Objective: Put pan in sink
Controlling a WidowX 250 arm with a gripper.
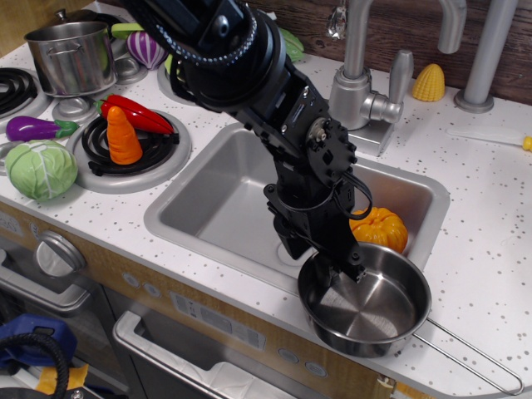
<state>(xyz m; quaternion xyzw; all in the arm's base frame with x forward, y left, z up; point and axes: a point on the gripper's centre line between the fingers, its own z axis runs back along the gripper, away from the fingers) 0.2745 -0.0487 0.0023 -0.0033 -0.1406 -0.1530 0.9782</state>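
The shiny steel pan (366, 309) sits on the counter's front edge, over the sink's near right corner. Its wire loop handle (474, 364) points right along the edge. The grey sink (220, 199) lies in the middle of the counter, with an orange pumpkin toy (379, 229) in its right end. My black gripper (329, 264) reaches down at the pan's left rim, one finger inside the pan and the other outside, closed on the rim. The arm hides the sink's drain.
A faucet (366, 83) stands behind the sink. On the stove at left are a steel pot (71, 56), carrot (123, 137), red pepper (137, 114), eggplant (37, 128) and cabbage (40, 169). A corn toy (430, 81) is at the back right.
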